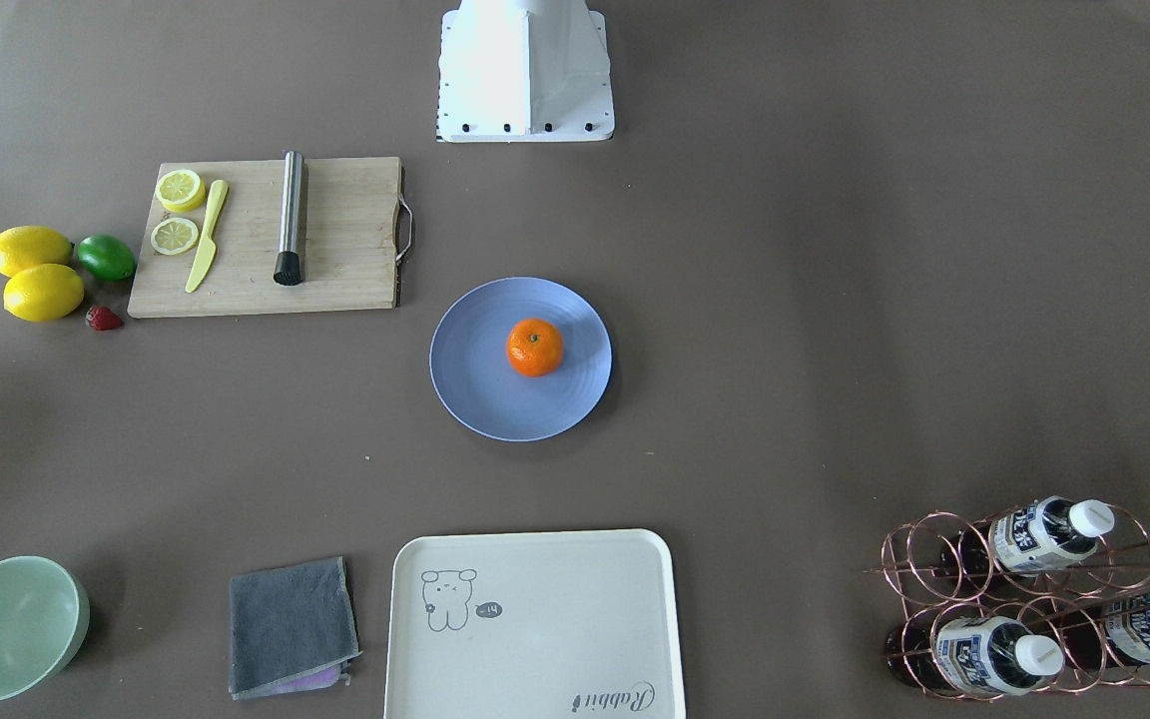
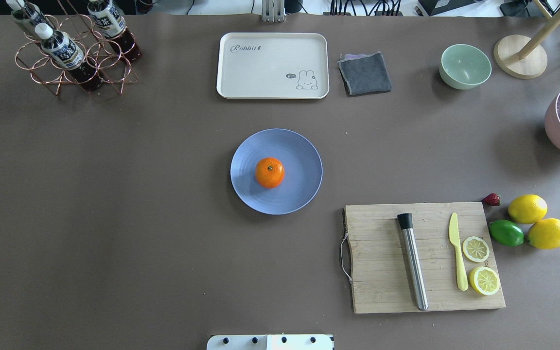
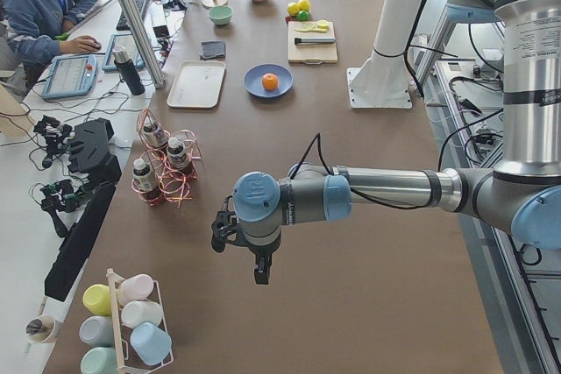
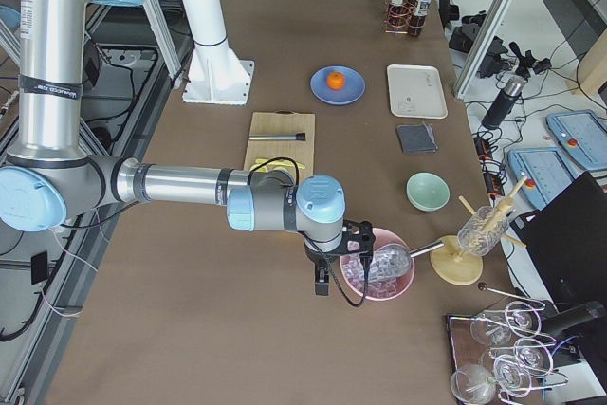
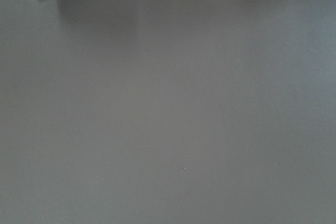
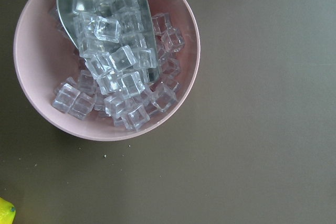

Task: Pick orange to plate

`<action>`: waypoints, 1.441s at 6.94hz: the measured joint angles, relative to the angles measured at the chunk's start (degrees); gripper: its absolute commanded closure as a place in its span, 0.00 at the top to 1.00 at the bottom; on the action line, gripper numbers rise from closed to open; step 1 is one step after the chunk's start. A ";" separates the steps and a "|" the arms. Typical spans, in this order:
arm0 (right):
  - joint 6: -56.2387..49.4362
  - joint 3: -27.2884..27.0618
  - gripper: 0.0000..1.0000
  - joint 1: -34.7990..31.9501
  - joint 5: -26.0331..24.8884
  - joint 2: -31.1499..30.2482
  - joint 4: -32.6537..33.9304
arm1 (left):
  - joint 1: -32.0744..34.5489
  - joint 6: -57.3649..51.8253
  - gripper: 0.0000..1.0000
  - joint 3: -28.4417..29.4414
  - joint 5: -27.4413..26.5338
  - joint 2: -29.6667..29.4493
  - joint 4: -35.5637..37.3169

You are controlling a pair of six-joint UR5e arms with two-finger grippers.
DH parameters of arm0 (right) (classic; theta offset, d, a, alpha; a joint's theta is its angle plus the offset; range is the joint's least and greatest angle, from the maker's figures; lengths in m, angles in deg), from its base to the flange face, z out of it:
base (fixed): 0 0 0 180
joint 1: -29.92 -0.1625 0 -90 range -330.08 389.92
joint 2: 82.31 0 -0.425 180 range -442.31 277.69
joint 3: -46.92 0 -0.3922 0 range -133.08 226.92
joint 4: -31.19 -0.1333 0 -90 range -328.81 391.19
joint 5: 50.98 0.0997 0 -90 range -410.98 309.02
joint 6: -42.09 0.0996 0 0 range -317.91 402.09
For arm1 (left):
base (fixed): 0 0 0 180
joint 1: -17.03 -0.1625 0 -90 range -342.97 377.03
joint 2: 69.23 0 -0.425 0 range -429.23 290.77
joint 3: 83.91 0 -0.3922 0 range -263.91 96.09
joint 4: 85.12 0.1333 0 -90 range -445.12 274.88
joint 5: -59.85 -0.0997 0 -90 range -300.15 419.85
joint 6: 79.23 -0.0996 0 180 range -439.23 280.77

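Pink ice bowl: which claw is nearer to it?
Right. The right claw hangs just beside the pink ice bowl; the left claw is over bare table at the opposite end.

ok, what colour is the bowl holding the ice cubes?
The bowl is pale pink, plain with no pattern. It shows best in the right wrist view.

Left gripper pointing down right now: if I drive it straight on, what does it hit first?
Probably just the bare brown table: the left gripper points down and its wrist view shows nothing else beneath it.
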 measured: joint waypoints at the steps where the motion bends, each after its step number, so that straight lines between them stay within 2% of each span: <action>1: -0.02 -0.23 1.00 2.02 -1.50 0.59 0.91 | -0.01 -0.02 0.98 -0.05 0.00 0.42 -0.11; 3: -0.11 -0.49 1.00 5.41 -4.05 1.13 1.61 | 0.03 -0.03 0.98 0.01 0.05 0.93 -0.19; 10: -0.41 -0.98 1.00 6.49 -3.08 1.17 1.22 | 0.13 0.04 0.98 0.11 0.12 1.16 -0.20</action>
